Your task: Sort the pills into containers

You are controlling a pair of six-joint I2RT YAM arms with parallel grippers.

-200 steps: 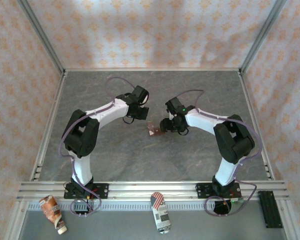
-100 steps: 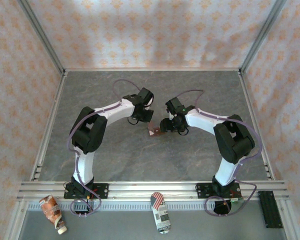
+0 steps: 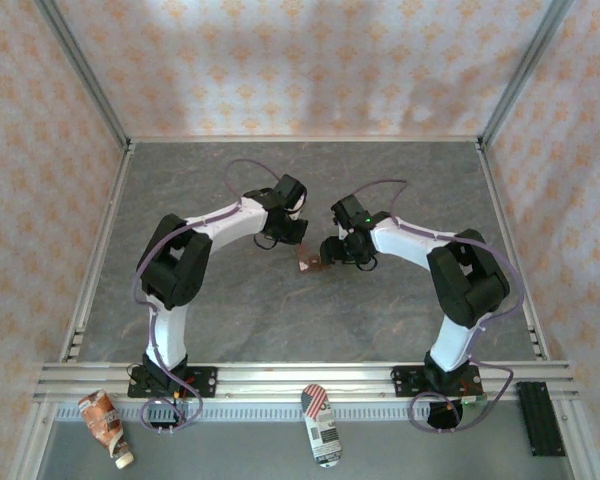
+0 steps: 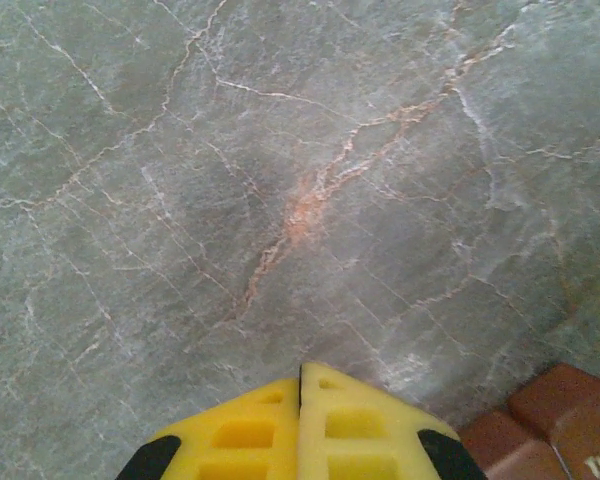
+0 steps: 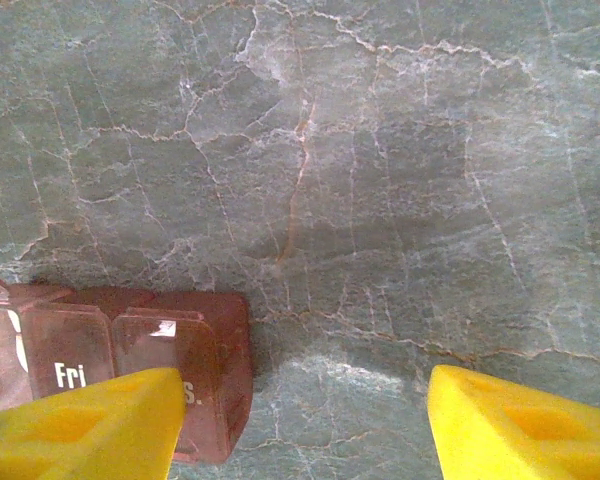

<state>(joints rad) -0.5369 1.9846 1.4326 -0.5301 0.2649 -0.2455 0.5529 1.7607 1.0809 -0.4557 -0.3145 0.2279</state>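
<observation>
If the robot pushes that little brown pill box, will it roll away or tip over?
Probably neither: the pill box lies low and flat on the smooth table, so it should slide or spin instead. Its boxy, see-through plastic looks stiff and likely light, so a small nudge may shift it.

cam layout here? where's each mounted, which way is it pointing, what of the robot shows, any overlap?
Top external: fixed above and behind the bases, looking down and forward over the table; left arm and right arm in full.
Left wrist: on the left arm, looking down at the table; left pincer shut, at the bottom edge.
Right wrist: on the right arm, looking down at the table; right pincer open, fingers at the bottom corners.
Shared: the containers, seen in all three views.
</observation>
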